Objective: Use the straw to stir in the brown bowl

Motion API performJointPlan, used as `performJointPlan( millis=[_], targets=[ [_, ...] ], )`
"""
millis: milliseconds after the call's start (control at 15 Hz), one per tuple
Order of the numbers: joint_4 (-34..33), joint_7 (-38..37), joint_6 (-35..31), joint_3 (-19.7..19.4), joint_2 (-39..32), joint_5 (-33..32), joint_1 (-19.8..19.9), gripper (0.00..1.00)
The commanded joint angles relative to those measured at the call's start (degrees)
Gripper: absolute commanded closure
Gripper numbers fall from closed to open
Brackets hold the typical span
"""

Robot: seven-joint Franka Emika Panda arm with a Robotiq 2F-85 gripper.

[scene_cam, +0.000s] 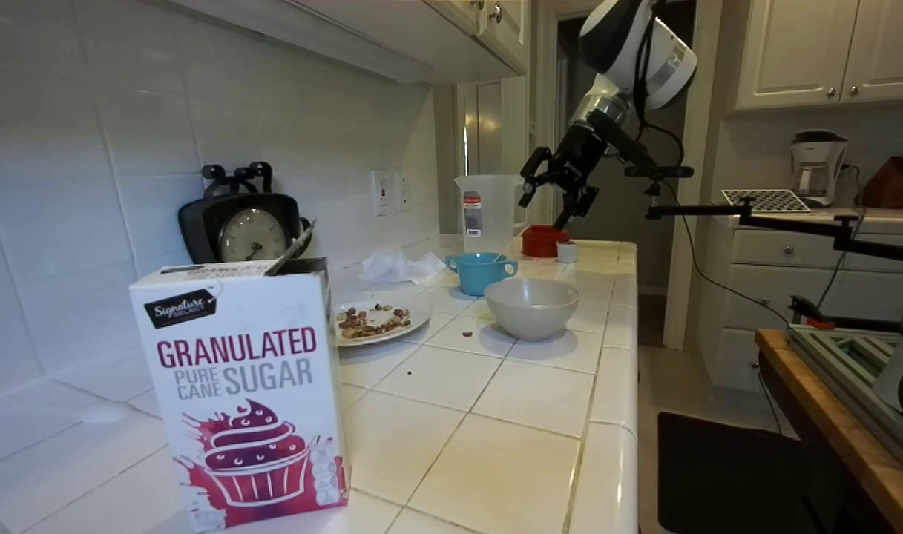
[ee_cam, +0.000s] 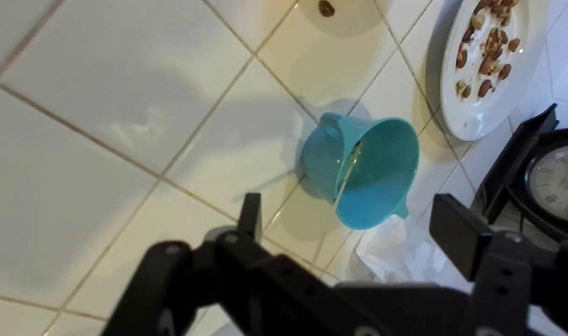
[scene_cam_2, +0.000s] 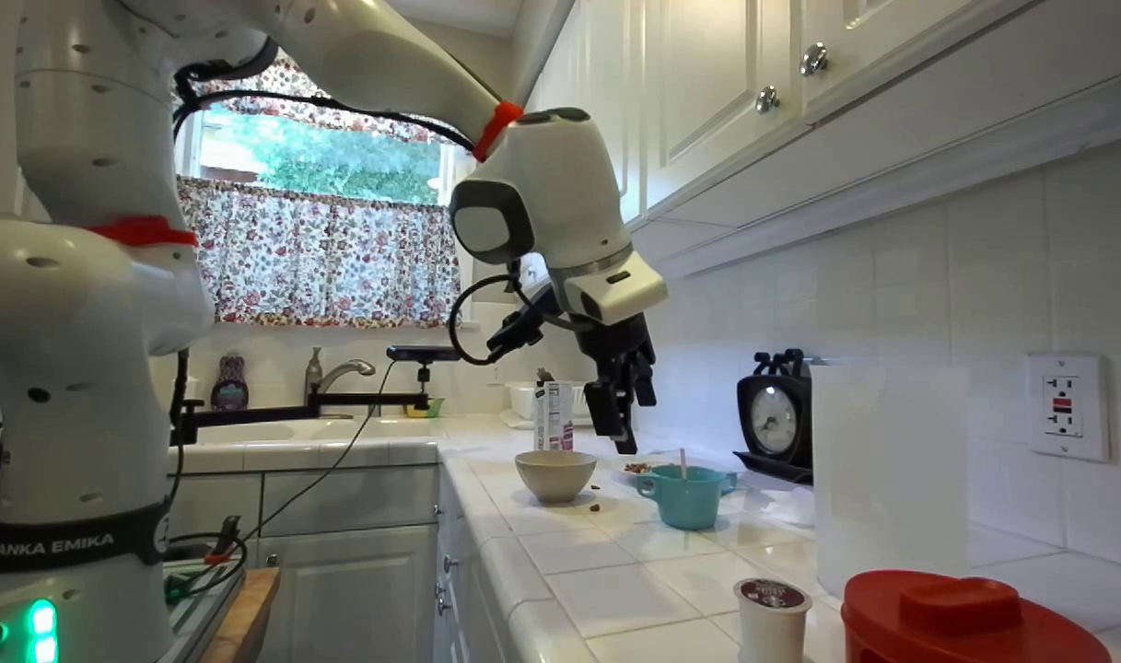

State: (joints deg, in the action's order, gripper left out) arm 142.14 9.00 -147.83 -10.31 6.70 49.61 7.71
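Note:
A light blue two-handled cup stands on the tiled counter in both exterior views and in the wrist view. A thin pale straw leans inside it against the rim. Its upper end shows above the cup in an exterior view. My gripper is open, with nothing between its widely spread fingers. It hangs above the counter in both exterior views, apart from the cup and straw. The light greyish-brown bowl shows in both exterior views.
The light greyish-brown bowl stands near the counter edge. A plate with nuts, crumpled paper and a black clock-like scale are beyond the cup. A sugar box, clear pitcher, red lidded container and coffee pod also stand there.

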Motion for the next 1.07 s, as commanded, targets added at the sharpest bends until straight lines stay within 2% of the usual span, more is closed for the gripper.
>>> performJointPlan(
  millis=[0, 467, 667, 933, 1000],
  targets=[
    [-3.13, 2.18, 5.53, -1.95, -2.88, 0.99, 1.12, 0.06],
    [-10.69, 5.74, 14.89, -2.91, -9.3, -1.7, 3.62, 0.08],
    [-13.17, 7.06, 14.79, -2.46, -11.08, -3.85, 3.87, 0.1],
    [-15.29, 8.58, 13.95, -1.75, -12.63, -6.56, 3.82, 0.04],
    [-15.59, 9.14, 13.93, -1.56, -12.76, -6.79, 3.88, 0.09]
  ],
)
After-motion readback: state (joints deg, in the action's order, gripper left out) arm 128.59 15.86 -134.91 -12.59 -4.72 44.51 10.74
